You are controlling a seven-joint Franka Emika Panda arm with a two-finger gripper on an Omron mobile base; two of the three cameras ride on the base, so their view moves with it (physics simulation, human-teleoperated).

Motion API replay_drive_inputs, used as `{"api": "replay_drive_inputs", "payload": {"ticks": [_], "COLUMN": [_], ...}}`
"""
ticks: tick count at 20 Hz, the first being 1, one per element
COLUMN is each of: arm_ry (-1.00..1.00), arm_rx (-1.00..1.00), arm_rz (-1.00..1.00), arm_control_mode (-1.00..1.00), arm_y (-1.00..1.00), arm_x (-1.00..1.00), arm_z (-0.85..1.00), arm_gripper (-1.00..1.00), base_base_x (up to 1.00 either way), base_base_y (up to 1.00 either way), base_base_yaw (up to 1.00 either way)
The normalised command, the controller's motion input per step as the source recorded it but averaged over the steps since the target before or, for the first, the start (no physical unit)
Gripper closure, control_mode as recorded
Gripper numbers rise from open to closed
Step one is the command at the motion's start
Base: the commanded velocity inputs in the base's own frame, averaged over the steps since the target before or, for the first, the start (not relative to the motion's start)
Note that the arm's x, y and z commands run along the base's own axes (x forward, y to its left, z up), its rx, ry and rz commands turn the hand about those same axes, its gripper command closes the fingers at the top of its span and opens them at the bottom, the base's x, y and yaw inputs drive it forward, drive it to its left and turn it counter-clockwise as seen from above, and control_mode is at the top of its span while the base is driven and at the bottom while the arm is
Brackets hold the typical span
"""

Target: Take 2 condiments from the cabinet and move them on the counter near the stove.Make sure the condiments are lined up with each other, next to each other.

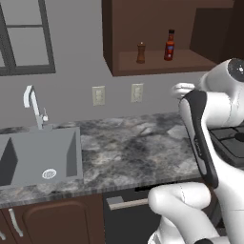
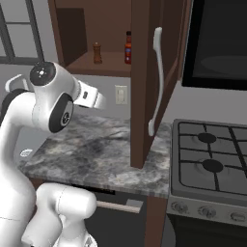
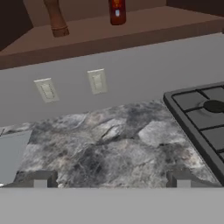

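- On the cabinet (image 1: 157, 64) shelf: pepper mill (image 1: 141, 52) and red sauce bottle (image 1: 169, 45), upright, apart.
- Over the counter (image 3: 109, 144), beside the stove (image 3: 201, 118): my gripper (image 3: 111, 179), jaws wide, empty.

Red sauce bottle (image 1: 169, 45), black cap, dark label, stands upright on the cabinet (image 1: 157, 62) shelf. Brown wooden pepper mill (image 1: 141, 52), shorter, upright on the same shelf, to the bottle's left, near but apart. Cabinet is dark brown, mounted on the wall, front open. Below it I see the mottled grey counter (image 1: 133, 152), bare, with the black stove (image 2: 212, 164) at its right end.
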Motion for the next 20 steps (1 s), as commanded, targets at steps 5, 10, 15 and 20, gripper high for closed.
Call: {"api": "replay_drive_inputs", "payload": {"ticks": [5,10,15,20], "arm_ry": [-0.01,0.00,-0.02,-0.17], "arm_rx": [0.00,0.00,0.00,-0.05], "arm_rz": [0.00,0.00,0.01,0.00], "arm_control_mode": [-1.00,-1.00,-1.00,-1.00], "arm_y": [0.00,-0.08,-0.19,-0.17], "arm_x": [0.29,0.25,0.27,0.42], "arm_z": [0.72,0.58,0.25,-0.06], "arm_gripper": [-1.00,-1.00,-1.00,-1.00], "base_base_x": [0.00,0.00,0.00,0.00], "base_base_y": [0.00,0.00,0.00,0.00], "base_base_yaw": [0.00,0.00,0.00,0.00]}}
